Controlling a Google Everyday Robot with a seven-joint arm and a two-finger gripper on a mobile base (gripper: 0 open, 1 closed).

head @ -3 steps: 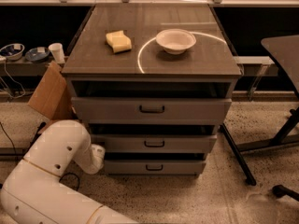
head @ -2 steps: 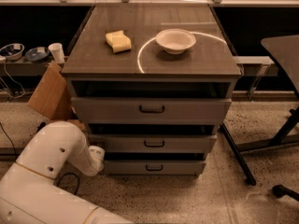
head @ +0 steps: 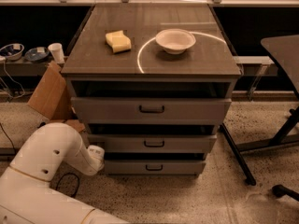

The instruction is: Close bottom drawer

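Little change in the last second: the white, rounded robot arm [head: 51, 148] has barely shifted, and the bottom drawer [head: 182, 167], a flat grey front with a small black bar handle, sits where it did; a dark gap above its front suggests it is not yet pushed home, so the closing is likely still to do; end effector [head: 96, 155] low at the drawer's left end, just beside the front's corner; contact cannot be told, but the gripper is clenched; the handle lies well to its right.
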